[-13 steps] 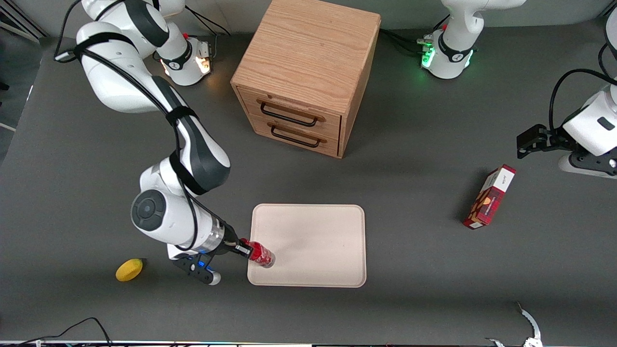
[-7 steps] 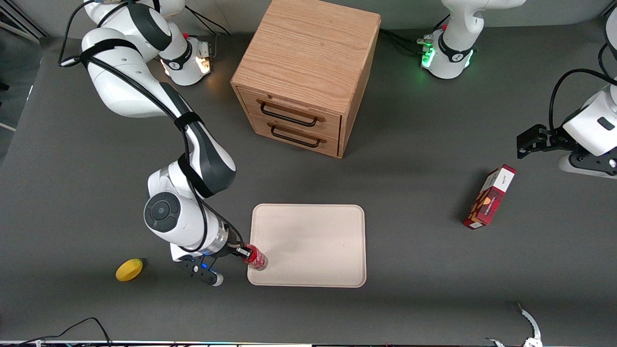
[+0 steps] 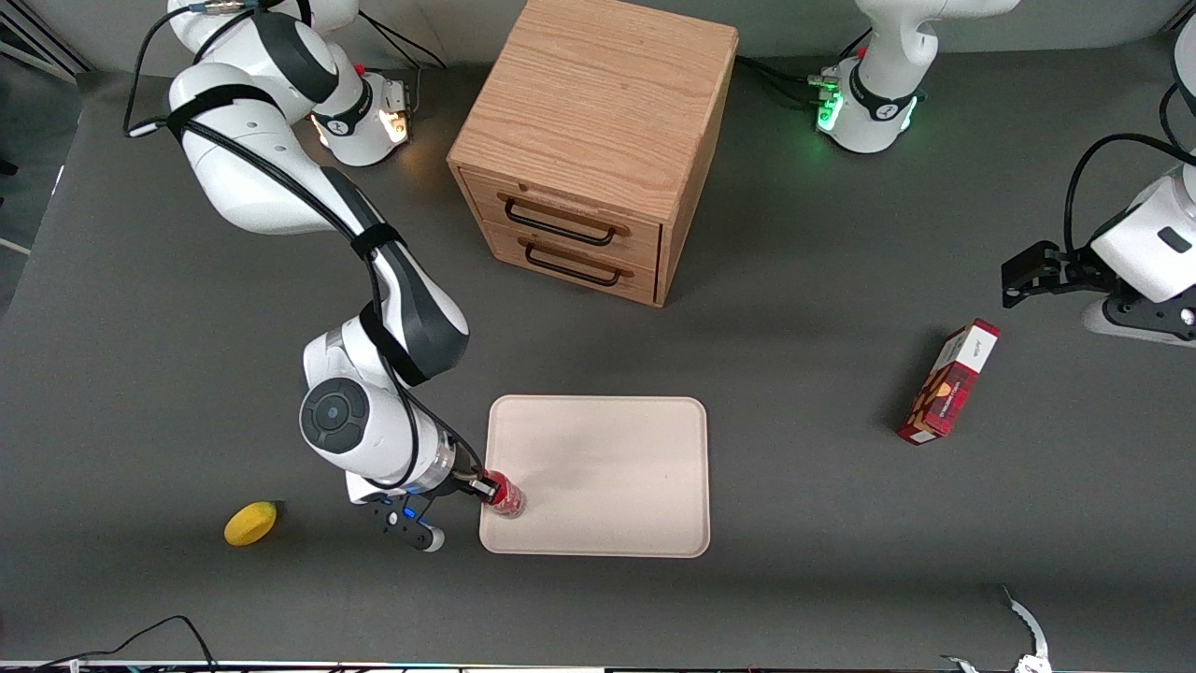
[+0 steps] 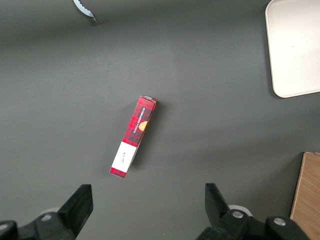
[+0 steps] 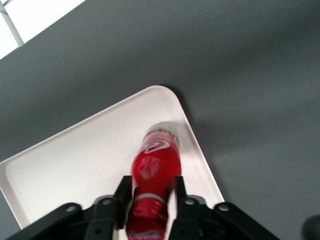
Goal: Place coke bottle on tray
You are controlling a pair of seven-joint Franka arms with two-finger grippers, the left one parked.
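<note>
The end effector (image 5: 150, 197) is squeezed tight on the coke bottle (image 5: 156, 170), just above the tray (image 3: 617, 467) corner. Next: lower it, then let go.

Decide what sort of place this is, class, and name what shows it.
Probably a robotics lab: a robot arm's pincer shut on a coke bottle over a tray, on a grey table with an odd wooden drawer cabinet.
</note>
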